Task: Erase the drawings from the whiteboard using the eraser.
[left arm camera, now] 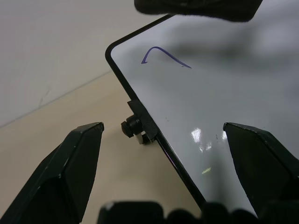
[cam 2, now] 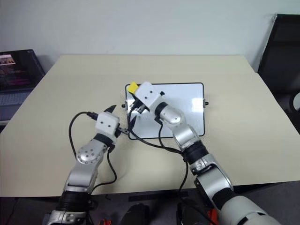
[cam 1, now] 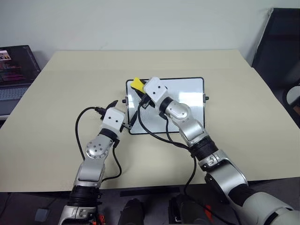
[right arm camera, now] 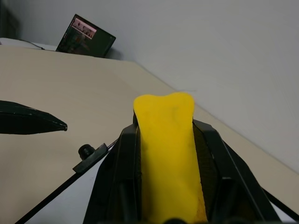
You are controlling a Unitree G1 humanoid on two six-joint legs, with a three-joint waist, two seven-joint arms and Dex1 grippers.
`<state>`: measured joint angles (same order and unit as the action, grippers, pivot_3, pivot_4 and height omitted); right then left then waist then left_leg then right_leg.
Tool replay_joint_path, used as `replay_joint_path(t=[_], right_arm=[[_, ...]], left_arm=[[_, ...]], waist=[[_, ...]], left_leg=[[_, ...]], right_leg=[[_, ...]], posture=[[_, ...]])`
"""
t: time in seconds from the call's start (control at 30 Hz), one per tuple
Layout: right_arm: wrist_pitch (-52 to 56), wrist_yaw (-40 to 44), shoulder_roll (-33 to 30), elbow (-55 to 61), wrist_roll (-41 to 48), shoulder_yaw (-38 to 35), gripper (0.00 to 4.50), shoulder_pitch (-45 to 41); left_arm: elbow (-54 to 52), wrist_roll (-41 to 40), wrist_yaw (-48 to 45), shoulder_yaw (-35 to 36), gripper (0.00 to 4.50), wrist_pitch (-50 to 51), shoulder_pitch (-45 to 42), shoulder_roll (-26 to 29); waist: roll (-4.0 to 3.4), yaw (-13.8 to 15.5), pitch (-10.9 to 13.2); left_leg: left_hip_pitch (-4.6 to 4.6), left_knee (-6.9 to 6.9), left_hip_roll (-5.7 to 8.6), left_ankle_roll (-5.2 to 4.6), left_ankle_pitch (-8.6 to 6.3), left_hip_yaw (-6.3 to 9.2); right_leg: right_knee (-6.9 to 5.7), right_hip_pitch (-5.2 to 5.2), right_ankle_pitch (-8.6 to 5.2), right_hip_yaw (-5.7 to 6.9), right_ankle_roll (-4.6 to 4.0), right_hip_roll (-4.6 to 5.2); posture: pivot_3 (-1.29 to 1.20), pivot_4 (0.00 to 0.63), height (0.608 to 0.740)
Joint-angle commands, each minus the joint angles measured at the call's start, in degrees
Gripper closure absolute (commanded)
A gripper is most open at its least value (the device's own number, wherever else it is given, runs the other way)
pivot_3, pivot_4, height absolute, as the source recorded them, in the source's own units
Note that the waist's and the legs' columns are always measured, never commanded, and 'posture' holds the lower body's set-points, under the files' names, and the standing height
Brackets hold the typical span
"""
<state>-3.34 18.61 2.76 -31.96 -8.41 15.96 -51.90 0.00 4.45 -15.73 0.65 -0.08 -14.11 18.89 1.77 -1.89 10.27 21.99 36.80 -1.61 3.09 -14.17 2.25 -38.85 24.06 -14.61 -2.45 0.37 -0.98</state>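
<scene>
The whiteboard (cam 1: 187, 93) lies flat on the table. My right gripper (cam 1: 139, 89) is shut on the yellow eraser (cam 1: 136, 83) and holds it over the board's far left corner. In the right wrist view the eraser (right arm camera: 168, 158) stands between the two black fingers. My left gripper (cam 1: 124, 111) is open, and its fingers straddle the board's left edge near the black knob (left arm camera: 133, 126). One thin dark hook-shaped drawing (left arm camera: 163, 55) sits near that corner of the board, just below the dark shape of the right gripper. My right arm hides much of the board's left half.
The beige table (cam 1: 70, 84) extends wide around the board. A laptop (cam 1: 14, 70) sits off the table's left side, and a black chair (cam 1: 281, 42) stands at the right. Black cables loop from both wrists over the table's near part.
</scene>
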Motion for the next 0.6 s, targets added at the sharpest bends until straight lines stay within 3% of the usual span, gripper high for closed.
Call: replay_joint_path(t=[0.03,0.6], right_arm=[[-1.96,-1.47,1.16,-2.82,-1.57,0.34,3.34,-4.00],[-5.34,-3.73,3.61,-17.98,-3.72,-0.74,3.34,-11.09]], left_arm=[[-0.38,-1.01,-0.51,0.90,0.00,-0.97,-1.35,0.69],[-1.91,-0.93,-2.18,-0.18,0.00,0.55,-1.00,-0.16]], waist=[[-0.01,0.00,0.01],[-0.02,-0.06,0.01]], left_leg=[[0.01,0.00,0.00,0.00,0.00,0.00],[0.03,-0.02,-0.03,0.00,0.00,0.01]], right_leg=[[0.00,0.01,0.00,0.00,0.00,0.00],[-0.01,0.04,0.01,0.01,-0.02,0.01]], posture=[[0.00,0.150,0.740],[0.00,0.150,0.740]])
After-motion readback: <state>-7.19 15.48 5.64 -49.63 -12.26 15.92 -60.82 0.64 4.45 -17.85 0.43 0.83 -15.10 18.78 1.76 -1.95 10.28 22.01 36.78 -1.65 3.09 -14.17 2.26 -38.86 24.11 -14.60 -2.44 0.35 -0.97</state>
